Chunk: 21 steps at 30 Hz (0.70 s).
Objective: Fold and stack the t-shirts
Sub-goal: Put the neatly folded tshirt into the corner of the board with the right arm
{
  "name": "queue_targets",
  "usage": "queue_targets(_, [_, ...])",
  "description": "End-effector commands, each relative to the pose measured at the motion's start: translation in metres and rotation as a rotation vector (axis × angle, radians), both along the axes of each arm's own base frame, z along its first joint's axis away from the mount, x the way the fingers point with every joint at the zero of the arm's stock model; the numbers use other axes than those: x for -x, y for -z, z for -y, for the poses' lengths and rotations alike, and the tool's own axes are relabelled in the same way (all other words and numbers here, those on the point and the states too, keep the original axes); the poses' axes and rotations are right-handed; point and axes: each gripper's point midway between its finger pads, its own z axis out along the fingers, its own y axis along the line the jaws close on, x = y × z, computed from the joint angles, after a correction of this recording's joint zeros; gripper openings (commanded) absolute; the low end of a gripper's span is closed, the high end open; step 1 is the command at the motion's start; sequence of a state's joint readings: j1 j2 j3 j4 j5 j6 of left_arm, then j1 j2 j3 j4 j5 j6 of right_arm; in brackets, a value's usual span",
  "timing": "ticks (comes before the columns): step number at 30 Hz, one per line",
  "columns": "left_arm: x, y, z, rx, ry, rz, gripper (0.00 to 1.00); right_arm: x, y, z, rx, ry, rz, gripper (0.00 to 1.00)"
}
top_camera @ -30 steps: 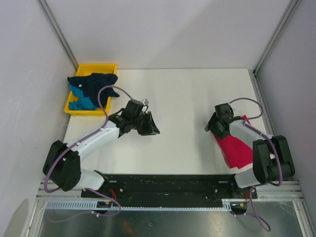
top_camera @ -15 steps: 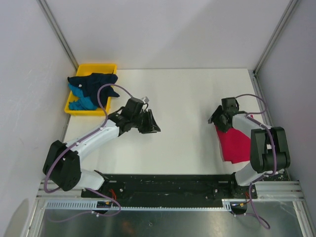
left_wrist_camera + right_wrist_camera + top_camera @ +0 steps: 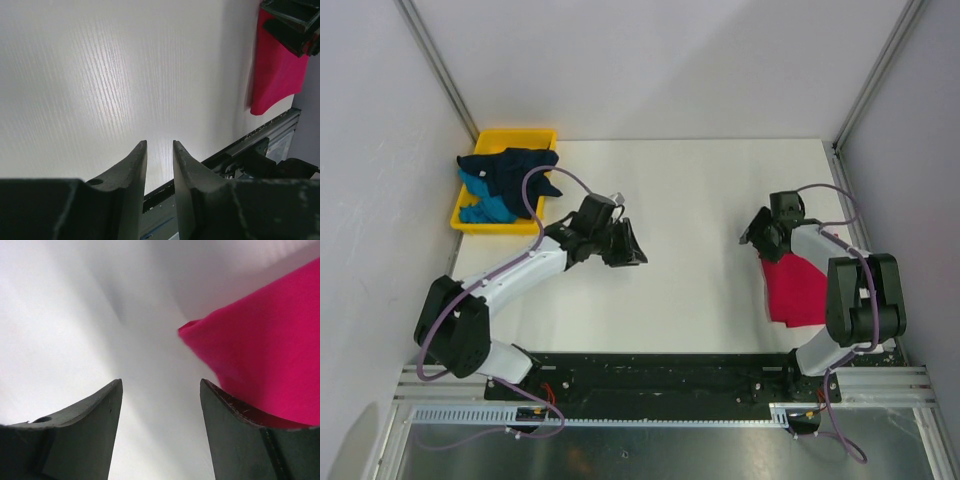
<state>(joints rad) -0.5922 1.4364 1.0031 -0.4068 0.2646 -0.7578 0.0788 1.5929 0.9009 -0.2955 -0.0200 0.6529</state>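
The folded crimson-pink t-shirt (image 3: 795, 292) lies on the table's right side, also seen in the left wrist view (image 3: 276, 70) and the right wrist view (image 3: 270, 347). My right gripper (image 3: 758, 236) (image 3: 161, 382) hovers open at the shirt's far-left corner, with only bare table between its fingers; the cloth lies just beside the right finger (image 3: 235, 415). My left gripper (image 3: 628, 247) (image 3: 160, 145) is over the bare middle of the table, its fingers a narrow gap apart and holding nothing. The dark navy t-shirt (image 3: 510, 166) and the teal-blue t-shirt (image 3: 480, 207) lie crumpled in the tray.
The yellow plastic tray (image 3: 517, 133) sits at the back-left corner, with the shirts spilling over its edges. White walls and metal posts enclose the table on three sides. A black rail (image 3: 650, 372) with the arm bases runs along the near edge.
The right arm has drawn in and its gripper has shifted slightly toward the far side, off the crimson-pink shirt, which now lies more compact. The left gripper has stayed almost in place.
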Motion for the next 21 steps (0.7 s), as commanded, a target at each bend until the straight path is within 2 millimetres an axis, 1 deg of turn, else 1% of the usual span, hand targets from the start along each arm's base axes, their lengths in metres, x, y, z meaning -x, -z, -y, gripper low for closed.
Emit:
queue_targets(1, [-0.011,-0.022,-0.003,0.004,-0.004,0.089,0.32,-0.003,-0.048,-0.024,-0.009,-0.079,0.086,0.69])
queue_targets(4, [-0.010,-0.023,-0.011,-0.025,-0.006,0.117,0.33,0.008,-0.072,-0.043,-0.014,-0.121,0.127,0.72])
queue_targets(8, [-0.001,-0.023,-0.025,-0.056,-0.008,0.158,0.40,0.032,-0.100,-0.072,-0.024,-0.189,0.178,0.76])
queue_targets(9, [0.001,-0.022,-0.029,-0.065,-0.008,0.169,0.44,0.039,-0.107,-0.078,-0.022,-0.207,0.195,0.77])
queue_targets(10, [0.004,-0.021,-0.033,-0.075,-0.006,0.182,0.48,0.046,-0.112,-0.085,-0.020,-0.227,0.211,0.79])
queue_targets(12, [0.010,-0.022,-0.042,-0.089,-0.006,0.209,0.61,0.059,-0.123,-0.098,-0.027,-0.268,0.246,0.82])
queue_targets(13, [0.014,-0.024,-0.045,-0.088,-0.002,0.225,0.69,0.066,-0.129,-0.104,-0.037,-0.289,0.265,0.83])
queue_targets(14, [0.018,-0.023,-0.048,-0.090,0.004,0.232,0.82,0.071,-0.133,-0.107,-0.043,-0.302,0.280,0.85])
queue_targets(15, [0.022,-0.023,-0.050,-0.089,0.009,0.242,0.91,0.076,-0.137,-0.110,-0.051,-0.313,0.293,0.86])
queue_targets(16, [0.025,-0.023,-0.053,-0.090,0.011,0.251,0.95,0.081,-0.141,-0.114,-0.061,-0.329,0.310,0.88])
queue_targets(17, [0.028,-0.023,-0.057,-0.091,0.009,0.262,0.97,0.085,-0.143,-0.116,-0.068,-0.343,0.323,0.89])
queue_targets(21, [0.035,-0.026,-0.068,-0.098,-0.009,0.305,0.99,0.095,-0.143,-0.124,-0.066,-0.380,0.337,0.92])
